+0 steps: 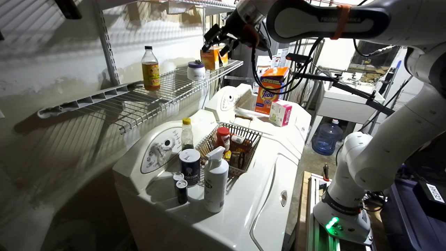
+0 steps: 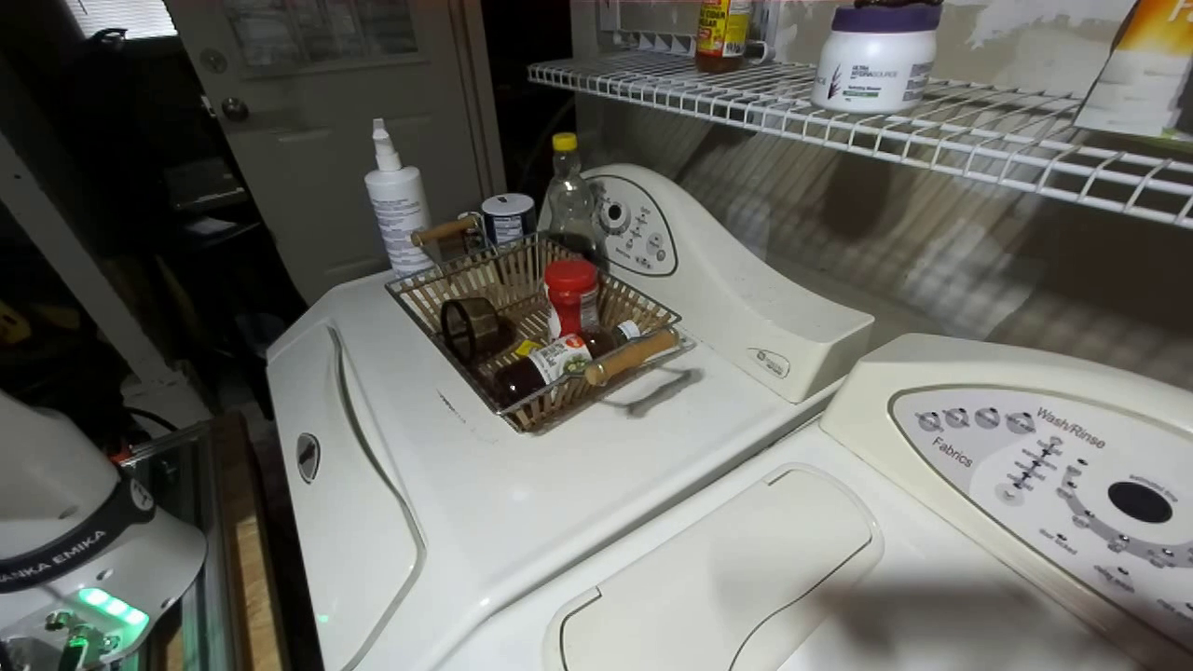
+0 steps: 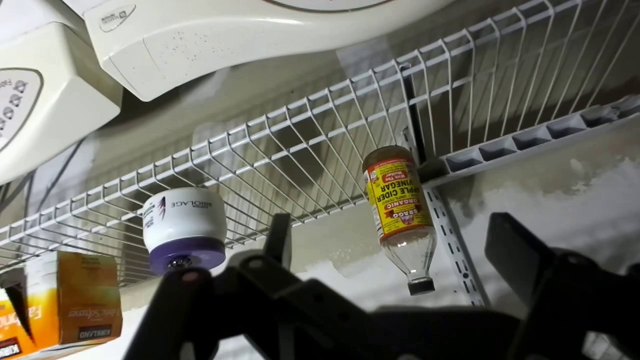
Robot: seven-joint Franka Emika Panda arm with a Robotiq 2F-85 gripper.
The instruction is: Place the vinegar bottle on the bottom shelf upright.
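Observation:
The vinegar bottle (image 1: pixel 151 74) is clear with amber liquid, a yellow label and a dark cap. It stands upright on the wire shelf (image 1: pixel 181 94). In an exterior view the bottle (image 2: pixel 723 33) is cut off at the top edge, above the shelf (image 2: pixel 746 119). The wrist view is upside down and shows the bottle (image 3: pixel 400 200) beyond and between the fingers, apart from them, on the shelf (image 3: pixel 287 120). My gripper (image 1: pixel 216 47) is open and empty, above the far end of the shelf near an orange box. Its open fingers (image 3: pixel 393 245) also show in the wrist view.
A white jar with purple lid (image 1: pixel 196 70) and an orange box (image 1: pixel 210 59) stand on the shelf. A grey ribbed strip (image 1: pixel 92 99) lies along the wall. Below are a basket (image 2: pixel 447 280), a yellow-capped bottle (image 1: pixel 186 134), a white spray bottle (image 1: pixel 215 184) and a Tide box (image 1: pixel 270 90).

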